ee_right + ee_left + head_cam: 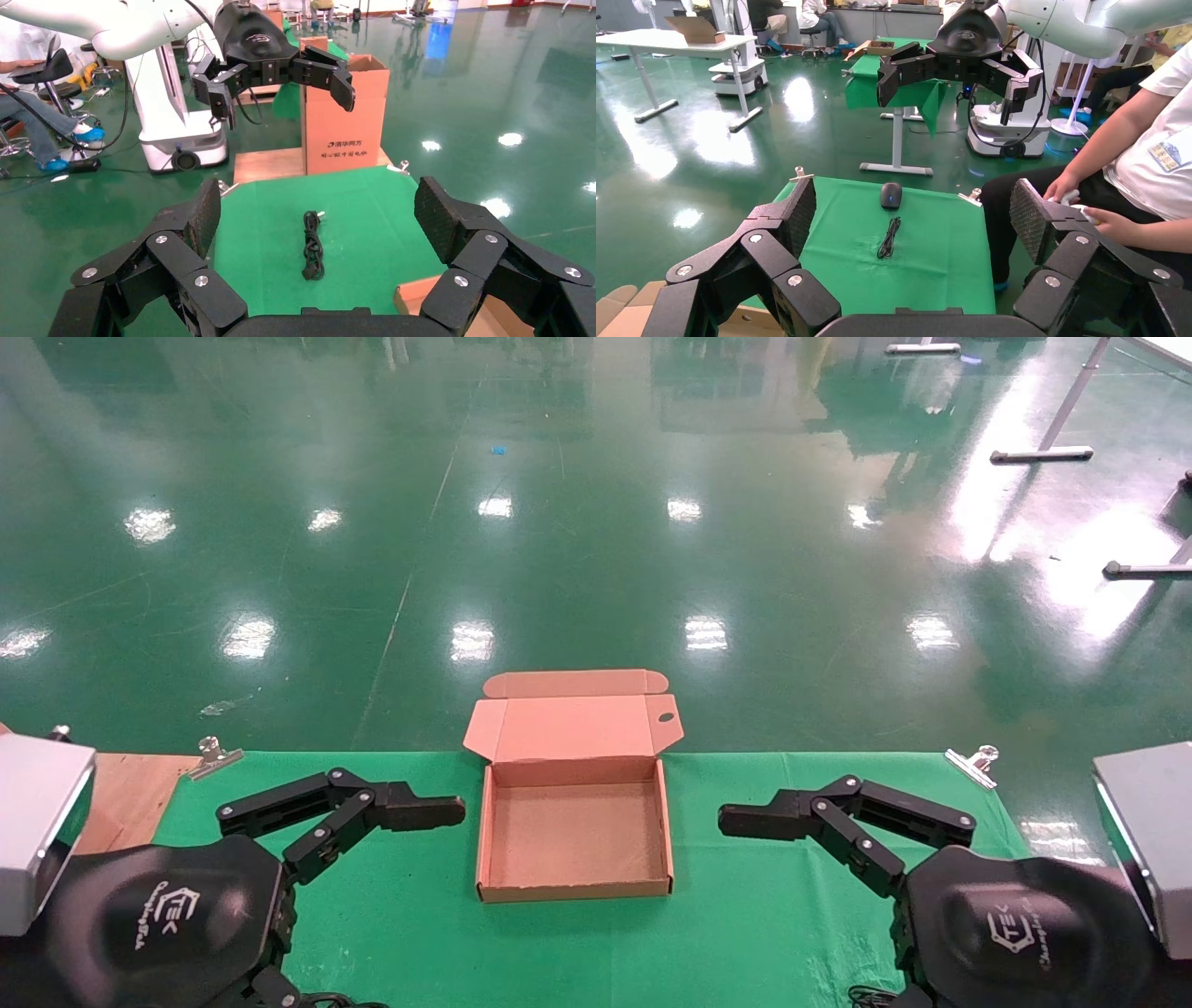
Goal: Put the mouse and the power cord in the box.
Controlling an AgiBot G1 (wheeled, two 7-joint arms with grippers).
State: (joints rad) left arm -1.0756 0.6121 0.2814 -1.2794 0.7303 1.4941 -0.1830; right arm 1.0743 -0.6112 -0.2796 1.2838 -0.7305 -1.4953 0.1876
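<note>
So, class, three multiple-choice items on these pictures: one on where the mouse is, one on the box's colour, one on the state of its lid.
1. Where does the mouse lie?
A. Inside the box
B. On the green cloth
C. Between a gripper's fingers

2. What colour is the box?
A. Brown
B. White
C. Blue

3. How is the box's lid?
A. Shut flat
B. Torn off
C. Open, standing at the far side

Answers:
1 B: the left wrist view shows the mouse on the green cloth.
2 A: the box is plain brown cardboard.
3 C: the lid is folded back and the tray is bare.

The left gripper and right gripper are both open and hold nothing.
</note>
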